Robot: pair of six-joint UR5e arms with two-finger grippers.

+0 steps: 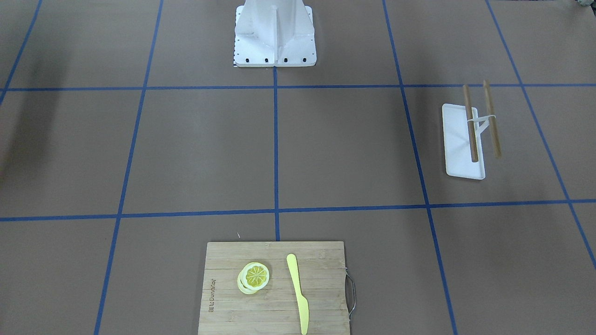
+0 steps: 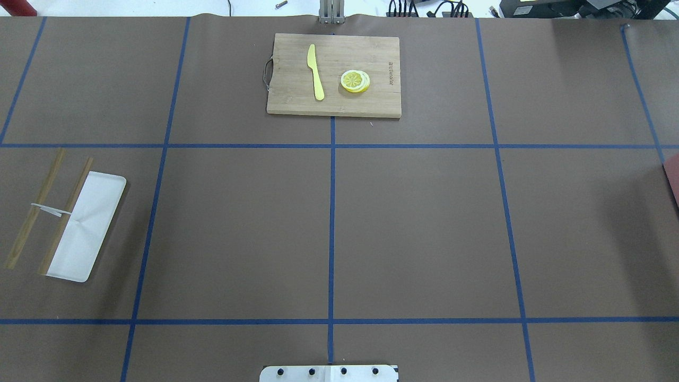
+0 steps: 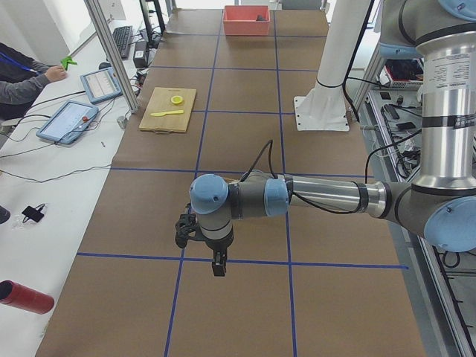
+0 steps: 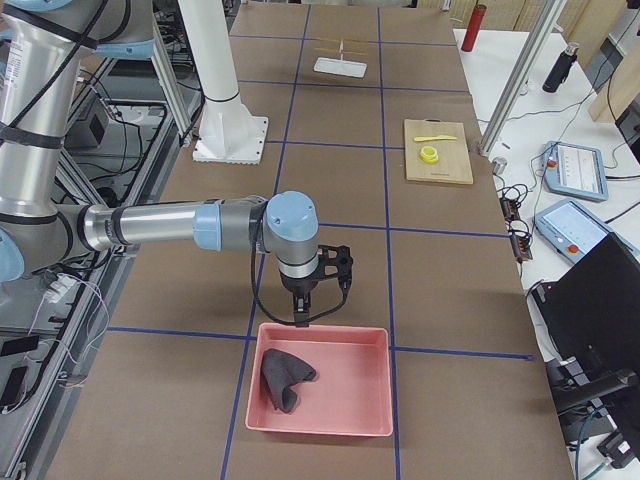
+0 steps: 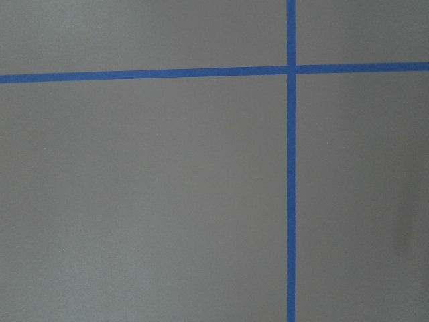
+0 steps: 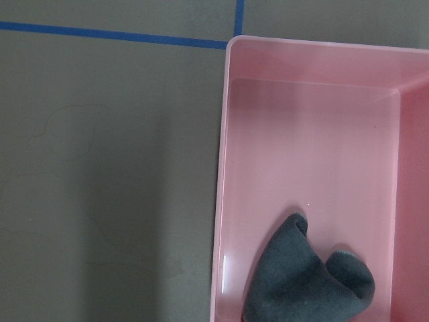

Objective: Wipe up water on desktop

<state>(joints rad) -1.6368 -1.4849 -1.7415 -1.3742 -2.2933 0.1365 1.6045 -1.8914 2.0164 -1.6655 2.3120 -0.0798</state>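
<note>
Overhead exterior: tabletop point(image 2: 424, 223) fills view, long axis 9–3. Cutting board point(image 2: 333, 74) w/ knife point(image 2: 315, 71) & lemon slices point(image 2: 355, 81) at 12, white tray point(image 2: 90, 228) at 9. Exterior right: right hand point(image 4: 300, 318) over pink bin point(image 4: 350, 395) edge, grey cloth point(image 4: 283, 378) inside. Exterior left: left hand point(image 3: 218, 268) above bare tabletop. Both hands: spread or pressed, can't tell.

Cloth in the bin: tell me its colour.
Dark grey cloth, best seen in the right wrist-mounted view.

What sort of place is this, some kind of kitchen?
Probably a robotics lab or test bench, not a kitchen: a large robot arm reaches over a desktop gridded with blue tape lines, and a control tablet lies on the side bench.
</note>
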